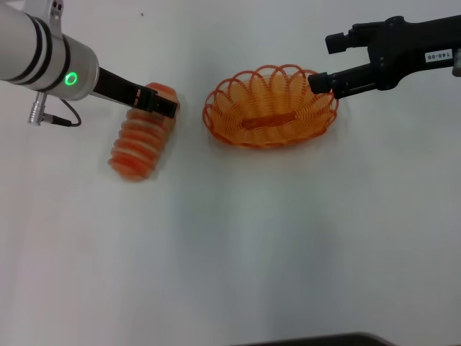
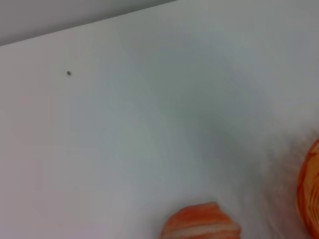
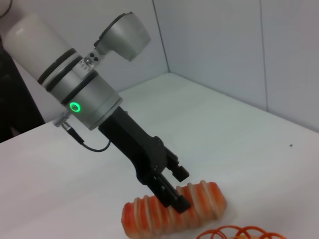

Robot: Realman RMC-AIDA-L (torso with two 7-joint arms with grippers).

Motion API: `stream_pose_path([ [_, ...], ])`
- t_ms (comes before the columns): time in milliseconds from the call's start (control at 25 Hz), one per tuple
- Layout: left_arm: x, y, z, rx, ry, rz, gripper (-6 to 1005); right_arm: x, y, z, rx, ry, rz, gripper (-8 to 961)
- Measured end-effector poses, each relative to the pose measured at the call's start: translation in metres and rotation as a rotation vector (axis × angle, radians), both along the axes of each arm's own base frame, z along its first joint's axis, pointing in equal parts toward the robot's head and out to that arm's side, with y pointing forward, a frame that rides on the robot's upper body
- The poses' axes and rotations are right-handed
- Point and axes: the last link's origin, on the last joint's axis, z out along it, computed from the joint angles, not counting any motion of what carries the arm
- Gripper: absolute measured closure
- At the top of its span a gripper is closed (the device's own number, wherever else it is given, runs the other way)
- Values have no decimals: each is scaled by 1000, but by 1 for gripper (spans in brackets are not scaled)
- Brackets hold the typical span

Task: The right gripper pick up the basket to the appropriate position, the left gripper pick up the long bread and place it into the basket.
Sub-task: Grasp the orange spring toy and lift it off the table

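The long bread (image 1: pixel 137 144), orange-red with cream stripes, lies on the white table at the left; it also shows in the left wrist view (image 2: pixel 202 225) and the right wrist view (image 3: pixel 204 198). My left gripper (image 1: pixel 163 102) is down over the bread's far end, jaws open, with one finger in front of the loaf in the right wrist view (image 3: pixel 179 189). The orange basket (image 1: pixel 270 108) sits upright and empty at centre right. My right gripper (image 1: pixel 324 63) is open at the basket's right rim, its lower finger beside the rim.
White table (image 1: pixel 238 245) all around, with a dark edge at the near side. A slice of the basket shows in the left wrist view (image 2: pixel 311 194) and its rim in the right wrist view (image 3: pixel 234 232). A grey wall stands behind the table.
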Motion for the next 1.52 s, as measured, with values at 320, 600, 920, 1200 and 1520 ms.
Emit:
stream_pose_path([
  [320, -8, -1, -8, -4, 26, 7, 135, -1, 0, -4, -11, 0, 2, 6],
  [600, -12, 0, -8, 5, 63, -7, 137, 0, 0, -7, -22, 9, -7, 6],
  [920, -12, -2, -11, -3, 80, -18, 281, 0, 1, -7, -14, 9, -9, 6],
  [1200, -7, 0, -4, 15, 77, -42, 400, 1, 3, -6, -7, 3, -16, 6],
  [1520, 37, 0, 35, 46, 103, -321, 488, 13, -5, 2, -24, -17, -43, 6],
])
